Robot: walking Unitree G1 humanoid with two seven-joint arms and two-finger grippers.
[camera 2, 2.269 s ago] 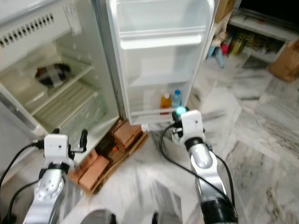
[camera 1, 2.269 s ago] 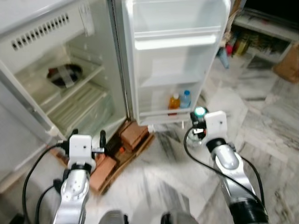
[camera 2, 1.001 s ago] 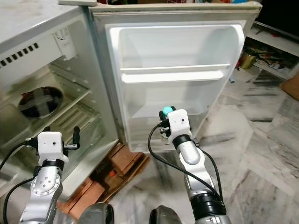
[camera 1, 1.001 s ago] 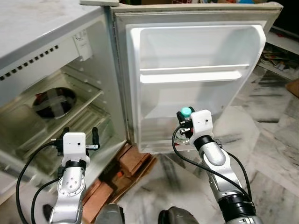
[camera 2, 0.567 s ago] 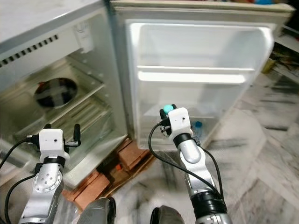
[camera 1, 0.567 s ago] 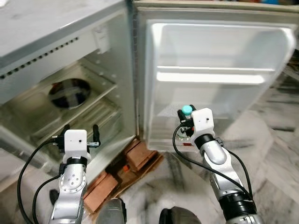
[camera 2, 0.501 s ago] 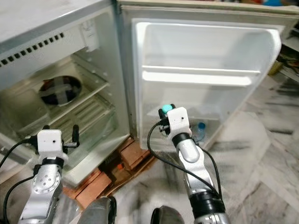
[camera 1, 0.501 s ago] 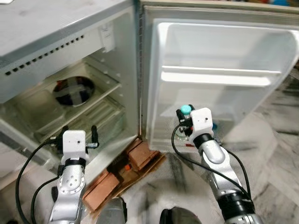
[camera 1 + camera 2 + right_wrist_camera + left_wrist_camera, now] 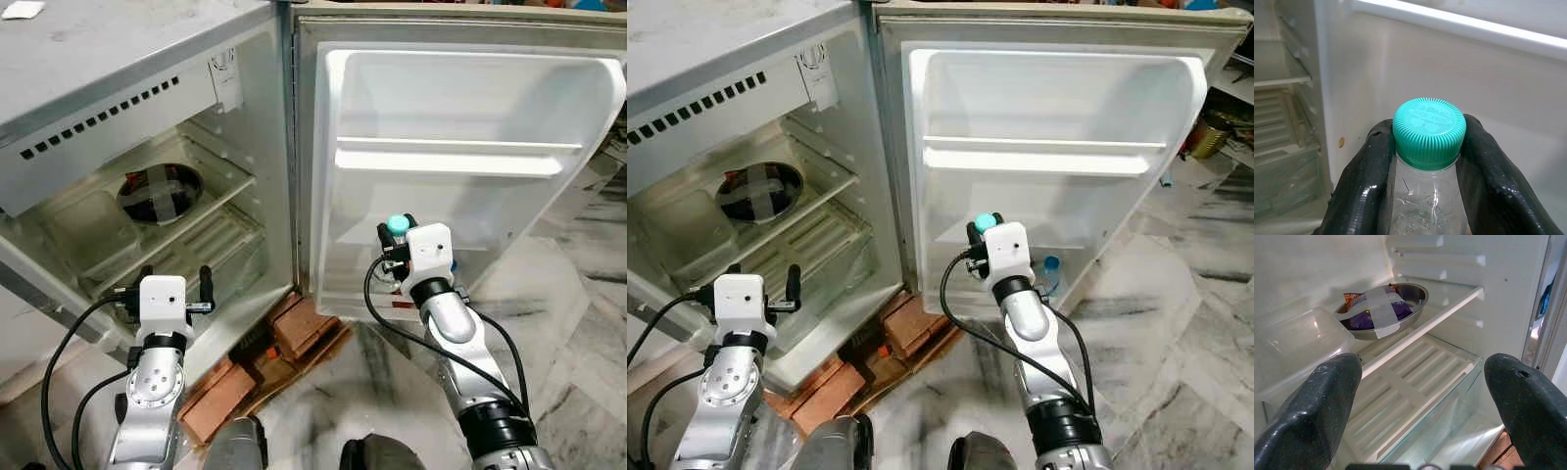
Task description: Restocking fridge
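- A marble floor [image 9: 578, 323] is seen beneath an open fridge [image 9: 118, 117], whose door [image 9: 470, 108] is swung wide to the robot's right.
- A clear bottle [image 9: 1428, 205] with a teal cap [image 9: 1429, 131] is pinched at the neck between the two black fingers [image 9: 1359, 196] of the right gripper [image 9: 1428, 181].
- The bottle is held upright in front of the lower part of the door's inner side, just above the bottom door shelf [image 9: 1058, 284].
- A second bottle with a blue cap [image 9: 1050, 268] is seen standing in that bottom door shelf, just beside the right arm.
- The white middle door rail [image 9: 456, 162] is seen above the held bottle.
- The left gripper [image 9: 1420, 396] is held before the fridge's main compartment, its jaws spread wide with nothing between them.
- Inside the compartment, a steel bowl [image 9: 1382, 309] covered with crossed strips of tape is set on the upper shelf [image 9: 1449, 308].
- A clear plastic container [image 9: 1300, 340] is seen beside the bowl.
- A ribbed white tray [image 9: 1415, 382] lies below the shelf.
- Red bricks [image 9: 304, 328] are stacked under the fridge's front edge.
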